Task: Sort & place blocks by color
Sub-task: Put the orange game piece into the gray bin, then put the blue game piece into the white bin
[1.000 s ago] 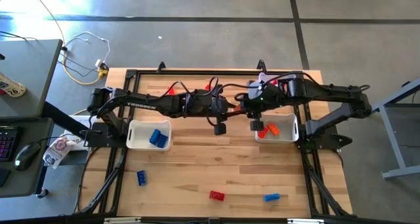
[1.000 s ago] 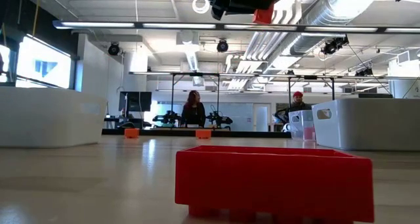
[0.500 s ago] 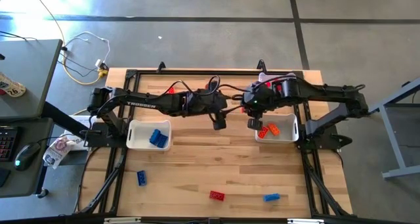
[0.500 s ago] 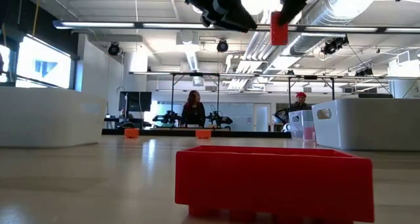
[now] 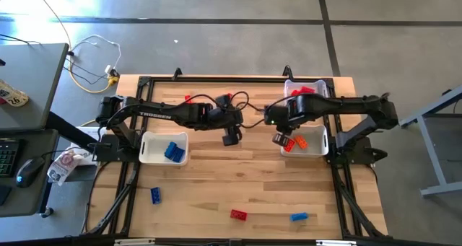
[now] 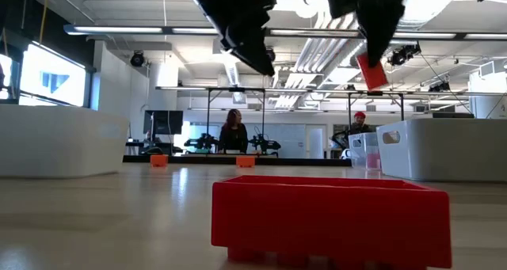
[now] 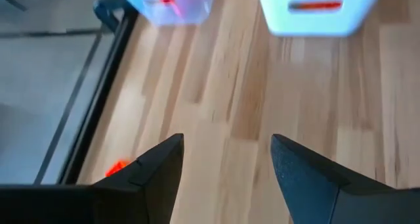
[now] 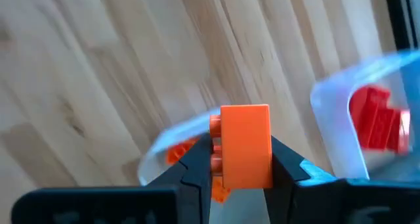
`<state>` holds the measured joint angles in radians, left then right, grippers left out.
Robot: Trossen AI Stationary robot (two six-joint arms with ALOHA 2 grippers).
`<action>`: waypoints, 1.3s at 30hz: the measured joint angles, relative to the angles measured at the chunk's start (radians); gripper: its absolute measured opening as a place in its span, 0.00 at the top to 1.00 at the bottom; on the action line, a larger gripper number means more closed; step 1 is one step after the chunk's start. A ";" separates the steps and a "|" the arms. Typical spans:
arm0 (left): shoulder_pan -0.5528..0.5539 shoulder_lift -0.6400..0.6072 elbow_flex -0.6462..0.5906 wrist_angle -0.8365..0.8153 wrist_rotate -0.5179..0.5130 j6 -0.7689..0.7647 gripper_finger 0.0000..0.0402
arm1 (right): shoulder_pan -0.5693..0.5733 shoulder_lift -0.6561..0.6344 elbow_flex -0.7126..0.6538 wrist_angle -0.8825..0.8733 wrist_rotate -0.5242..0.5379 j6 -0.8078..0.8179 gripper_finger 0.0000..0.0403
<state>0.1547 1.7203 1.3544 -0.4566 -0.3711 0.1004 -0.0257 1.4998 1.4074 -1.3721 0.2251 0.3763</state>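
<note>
**Mostly sorted, orange block about to go in**

Right tool point(image 5: 282, 140) clamped on an orange block point(image 8: 245, 145), held up off the worktop point(image 5: 238, 181) at the near-left corner of the white bin point(image 5: 319, 149) with orange blocks point(image 5: 294, 143) in it. Looks like a drop into that bin comes next. Left tool point(image 5: 231, 138) hangs mid-worktop, fingers apart, nothing between them.

Done so far: blue blocks point(image 5: 173, 151) in the left white bin point(image 5: 148, 149); red blocks point(image 5: 303, 91) in the clear bin point(image 5: 287, 85) at the far right; some orange in the right white bin.

Left: a loose blue block point(image 5: 156, 195) near the left bin, a red block point(image 5: 238, 215) and another blue block point(image 5: 299, 217) at the near edge. Small red or orange bits at the far edge by the left arm, too small to tell. Judged well past halfway.
</note>
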 joint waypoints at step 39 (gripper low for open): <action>-0.100 0.000 0.000 -0.422 0.001 -0.120 0.46 | 0.001 -0.002 -0.448 -0.080 -0.185 0.298 0.60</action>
<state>0.0548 1.7203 1.3544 -0.8789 -0.3705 -0.0197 -0.0248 1.4979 0.9591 -1.4516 0.0406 0.6745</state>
